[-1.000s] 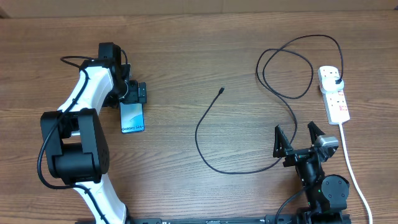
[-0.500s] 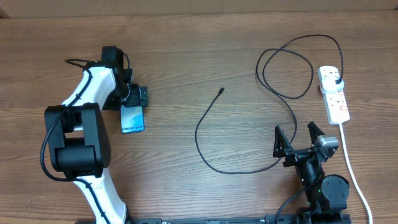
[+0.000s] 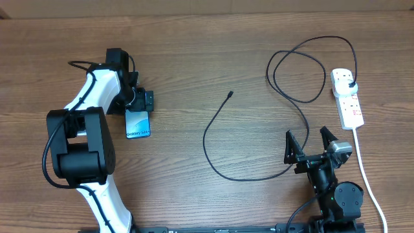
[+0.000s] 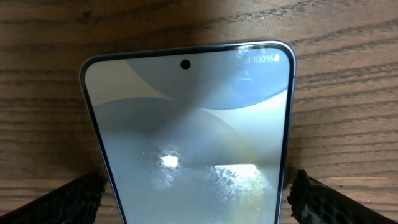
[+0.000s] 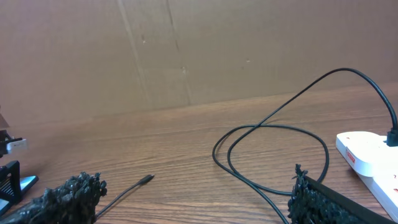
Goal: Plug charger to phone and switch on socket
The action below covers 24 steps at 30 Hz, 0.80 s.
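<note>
You have the phone (image 3: 138, 122) flat and screen-up on the worktop (image 3: 194, 52), its long axis running away from the arm bases, lettered end nearest them. The left gripper (image 3: 138, 102) has its jaws wide, straddling the far end. The right gripper (image 3: 309, 144) has jaws wide and empty beside the charger (image 3: 213, 155).

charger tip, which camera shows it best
Overhead: the charger tip lies free mid-table, and its cable can be followed back to the socket. Right wrist catches the tip small, at a low angle. Left wrist shows none of it, just the phone.
</note>
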### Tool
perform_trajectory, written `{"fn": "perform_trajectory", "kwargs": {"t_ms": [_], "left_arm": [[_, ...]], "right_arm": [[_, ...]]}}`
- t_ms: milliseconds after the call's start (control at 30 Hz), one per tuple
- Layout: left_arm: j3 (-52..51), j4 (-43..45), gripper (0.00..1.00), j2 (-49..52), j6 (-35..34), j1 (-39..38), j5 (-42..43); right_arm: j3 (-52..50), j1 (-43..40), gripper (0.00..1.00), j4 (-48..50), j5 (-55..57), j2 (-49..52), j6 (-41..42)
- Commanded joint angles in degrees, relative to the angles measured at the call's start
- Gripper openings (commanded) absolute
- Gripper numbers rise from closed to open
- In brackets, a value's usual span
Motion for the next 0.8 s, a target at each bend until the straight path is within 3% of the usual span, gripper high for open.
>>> {"fn": "perform_trajectory", "kwargs": {"t_ms": [0,767], "left_arm": [[-0.35,-0.68,1.0,2.51,1.07,-0.22,0.76],[-0.35,-1.42,1.0,2.51,1.66,-0.22,1.97]], "right_arm": [[-0.61,0.26,1.0,0.2,0.76,-0.61,-0.09],[-0.61,0.26,1.0,0.2,0.76,-0.61,-0.09]]}}
